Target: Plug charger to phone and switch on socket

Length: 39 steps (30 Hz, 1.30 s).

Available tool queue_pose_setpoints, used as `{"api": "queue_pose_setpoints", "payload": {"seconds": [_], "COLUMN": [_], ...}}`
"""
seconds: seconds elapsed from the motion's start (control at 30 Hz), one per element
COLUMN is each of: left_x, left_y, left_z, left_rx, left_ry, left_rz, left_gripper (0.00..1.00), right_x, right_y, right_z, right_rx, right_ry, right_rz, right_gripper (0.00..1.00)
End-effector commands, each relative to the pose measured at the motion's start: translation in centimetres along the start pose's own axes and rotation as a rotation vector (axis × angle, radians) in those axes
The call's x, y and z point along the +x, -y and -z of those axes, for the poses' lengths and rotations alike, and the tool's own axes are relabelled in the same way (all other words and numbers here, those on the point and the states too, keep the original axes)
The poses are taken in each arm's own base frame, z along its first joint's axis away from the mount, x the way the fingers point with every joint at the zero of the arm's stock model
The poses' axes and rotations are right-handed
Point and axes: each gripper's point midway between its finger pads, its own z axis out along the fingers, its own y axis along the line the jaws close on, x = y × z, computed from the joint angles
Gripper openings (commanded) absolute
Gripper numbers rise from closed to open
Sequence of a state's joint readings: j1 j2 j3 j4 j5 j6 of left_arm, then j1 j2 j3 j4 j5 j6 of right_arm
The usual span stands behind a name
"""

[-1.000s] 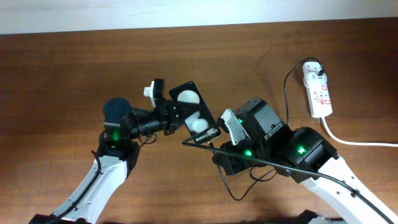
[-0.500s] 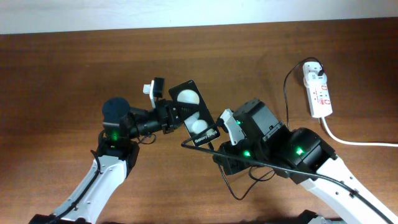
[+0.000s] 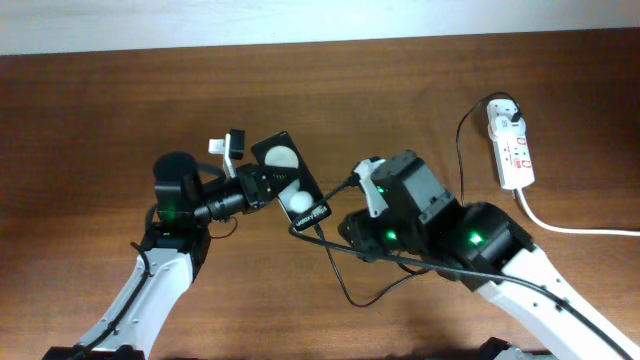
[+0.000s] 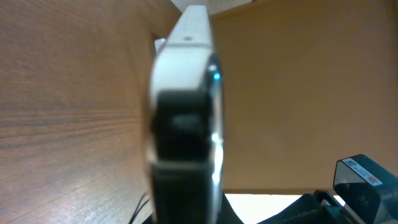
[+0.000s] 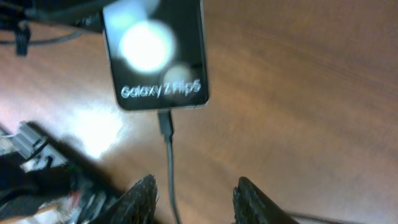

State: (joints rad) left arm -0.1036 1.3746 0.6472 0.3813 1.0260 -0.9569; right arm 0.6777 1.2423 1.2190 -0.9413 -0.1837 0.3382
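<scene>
Below, brown wooden table spreads under the phone.

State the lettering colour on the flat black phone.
White, on the flat black phone; clearest from right wrist.

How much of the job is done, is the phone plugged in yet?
Almost plugged in: the charger tip sits at the bottom edge of the phone, though I can't tell if it is pushed fully home. In hand: the left gripper holds the phone, and the right gripper is open below the cable. Left to do: switching on the socket; neither gripper is near it.
</scene>
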Motion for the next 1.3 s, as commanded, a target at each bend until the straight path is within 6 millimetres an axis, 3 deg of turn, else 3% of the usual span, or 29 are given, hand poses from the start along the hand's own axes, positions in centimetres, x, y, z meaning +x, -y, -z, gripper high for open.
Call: {"api": "queue_pose_setpoints", "payload": {"seconds": [0.0,0.07,0.13,0.27,0.33,0.4,0.5,0.57,0.93,1.0,1.17,1.27], "left_x": [-0.8,-0.8,-0.6,-0.6,-0.6,-0.5,-0.4,-0.4,-0.4,-0.4,-0.4,-0.4], "left_y": [0.4,0.4,0.3,0.3,0.3,0.2,0.0,0.0,0.0,0.0,0.0,0.0], "left_z": [0.4,0.4,0.4,0.4,0.4,0.4,0.4,0.4,0.4,0.4,0.4,0.4], "left_rx": [0.005,0.005,0.005,0.005,0.003,0.0,-0.004,-0.004,-0.005,-0.004,-0.004,-0.005], "left_ry": [0.023,0.022,0.014,0.014,0.013,0.011,0.008,0.008,0.008,0.008,0.008,0.008], "left_rz": [0.0,0.001,0.007,0.007,0.006,0.012,0.022,0.022,0.022,0.022,0.022,0.023], "left_gripper": [0.03,0.03,0.04,0.06,0.07,0.07,0.07,0.07,0.07,0.08,0.08,0.08], "right_x": [0.2,0.8,1.9,2.4,2.4,1.8,0.3,0.5,1.8,1.7,1.3,1.7], "right_y": [-0.5,-0.4,-0.4,-0.8,-0.5,0.1,-1.0,-1.9,-2.3,-3.4,-2.9,-2.9], "right_z": [-2.7,-5.2,-6.4,-6.4,-6.3,-5.2,-2.5,-2.1,-4.8,-5.1,-5.8,-6.5], "right_rx": [0.028,0.042,0.024,-0.002,0.016,0.064,0.042,-0.007,-0.02,-0.04,-0.004,-0.008], "right_ry": [-0.048,-0.113,-0.178,-0.202,-0.203,-0.173,-0.122,-0.126,-0.224,-0.209,-0.195,-0.225], "right_rz": [0.08,0.08,0.069,0.063,0.062,0.069,0.076,0.074,0.073,0.102,0.109,0.103], "right_gripper": [0.43,0.29,0.24,0.24,0.36,0.43,0.43,0.43,0.43,0.43,0.43,0.27]}}
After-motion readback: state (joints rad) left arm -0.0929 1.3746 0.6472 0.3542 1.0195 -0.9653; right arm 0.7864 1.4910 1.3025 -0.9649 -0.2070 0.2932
